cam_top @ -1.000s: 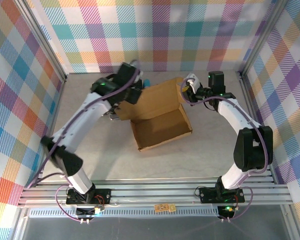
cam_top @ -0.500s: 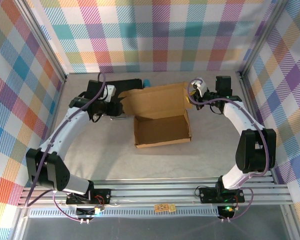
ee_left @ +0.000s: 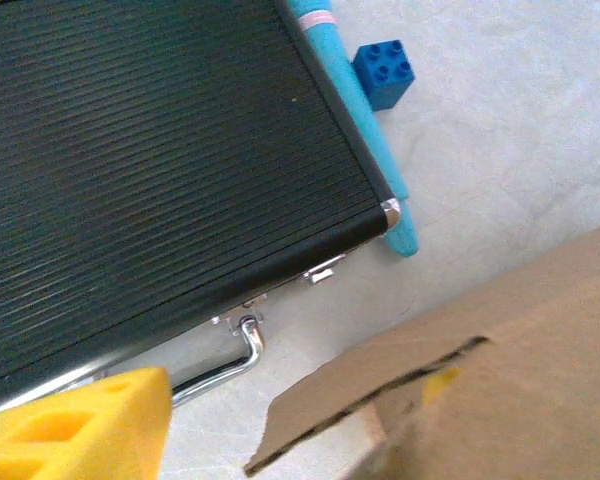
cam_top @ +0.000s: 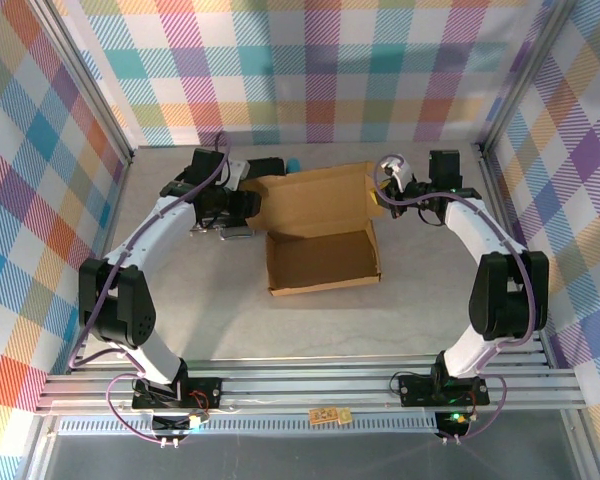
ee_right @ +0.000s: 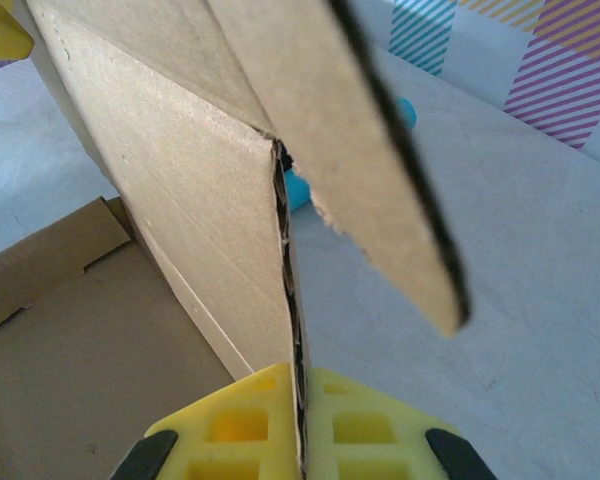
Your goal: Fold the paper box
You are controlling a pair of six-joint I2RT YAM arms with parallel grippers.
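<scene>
The paper box (cam_top: pixel 320 262) lies at the centre of the table (cam_top: pixel 230 320) in the top view. Its shallow tray is toward the bottom of the frame and its lid (cam_top: pixel 315 200) stands raised along the upper edge.

Change over the last second: the box was skewed, with its right end higher in the frame. It now sits nearly square to the frame edges. The left arm has drawn back from over the lid, and the left gripper (cam_top: pixel 248 207) hovers just beside the lid's left end. Judgement: the box is squared up for closing, and the lid is not yet folded down.

The right gripper (cam_top: pixel 378 197) holds the lid's right end. In the right wrist view its yellow pads (ee_right: pixel 240 425) are pinched on the cardboard edge, one on each side.

In the left wrist view one yellow finger (ee_left: pixel 80 420) sits at the lower left, apart from the cardboard flap at the lower right. The fingers appear spread and grip nothing.

Containers: the tray floor shows bare cardboard. A black case (ee_left: pixel 150 170) at the upper left is shut, so its contents are hidden. A teal pen (ee_left: pixel 355 110) lies against its edge, and a blue brick (ee_left: pixel 384 68) lies just beside the pen.
</scene>
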